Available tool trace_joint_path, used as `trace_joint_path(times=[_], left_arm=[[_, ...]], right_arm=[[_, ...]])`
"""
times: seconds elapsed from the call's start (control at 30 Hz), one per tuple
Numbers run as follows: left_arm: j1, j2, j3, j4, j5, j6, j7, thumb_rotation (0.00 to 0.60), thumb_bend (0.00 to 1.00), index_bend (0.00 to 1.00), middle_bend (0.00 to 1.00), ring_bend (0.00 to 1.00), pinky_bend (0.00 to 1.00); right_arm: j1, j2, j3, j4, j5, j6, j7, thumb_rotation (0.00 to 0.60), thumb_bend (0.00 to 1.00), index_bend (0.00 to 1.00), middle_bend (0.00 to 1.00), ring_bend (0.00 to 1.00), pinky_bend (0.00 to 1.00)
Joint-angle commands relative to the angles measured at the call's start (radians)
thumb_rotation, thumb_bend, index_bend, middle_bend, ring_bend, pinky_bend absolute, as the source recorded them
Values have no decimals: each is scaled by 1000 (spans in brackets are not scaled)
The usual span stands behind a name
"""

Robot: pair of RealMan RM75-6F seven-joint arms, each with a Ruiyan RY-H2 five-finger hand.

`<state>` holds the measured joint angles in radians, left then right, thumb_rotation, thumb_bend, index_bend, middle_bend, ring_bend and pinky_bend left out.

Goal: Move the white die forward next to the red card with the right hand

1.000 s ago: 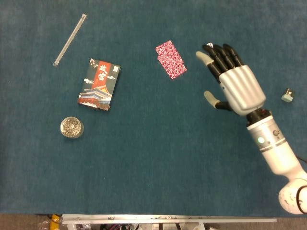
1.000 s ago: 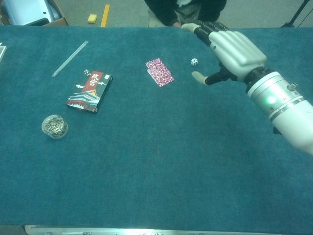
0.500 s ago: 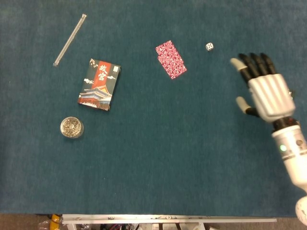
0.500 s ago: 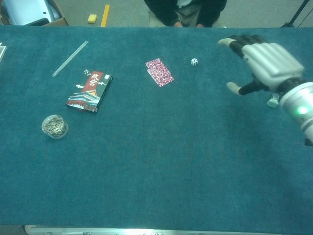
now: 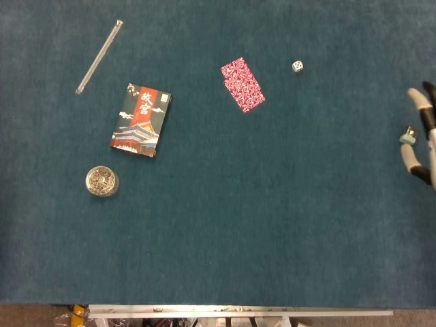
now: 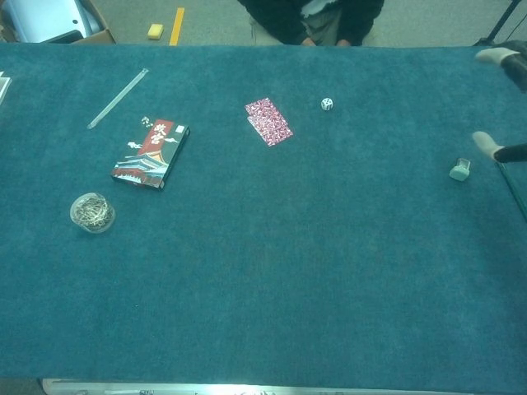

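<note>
The white die [image 5: 298,66] [image 6: 327,104] lies on the blue cloth, a short way right of the red patterned card [image 5: 242,84] [image 6: 268,122] and apart from it. Only part of my right hand [image 5: 424,112] [image 6: 498,149] shows, at the far right edge of both views; its fingers are spread and hold nothing. It is well to the right of the die. My left hand appears in neither view.
A small teal-and-black object [image 5: 407,136] [image 6: 459,169] lies close to the right hand. On the left are a printed card box [image 5: 141,120], a clear rod [image 5: 99,56] and a round jar [image 5: 102,181]. A person [image 6: 309,20] sits at the far edge.
The right hand has drawn back from over the die to the right edge, leaving the die uncovered beside the red card. Die and card have not moved.
</note>
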<state>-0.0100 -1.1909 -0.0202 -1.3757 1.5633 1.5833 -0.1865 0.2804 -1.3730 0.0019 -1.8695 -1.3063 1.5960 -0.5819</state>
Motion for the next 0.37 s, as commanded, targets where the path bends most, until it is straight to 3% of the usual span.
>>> trace_joint_path(times=[0.03,0.37], left_arm=[[0,6,0,-12,5,7,8,600,392,292,217,143,109],[0,10,3,-22,-2,-1,12,600,393,292,217,143,109]], right_arm=[[-29,1,-4,6,-21,22,18,600,296,150,117,0,0],[-53,0,18,7,-50,9,29,600,296,151,117,0,0]])
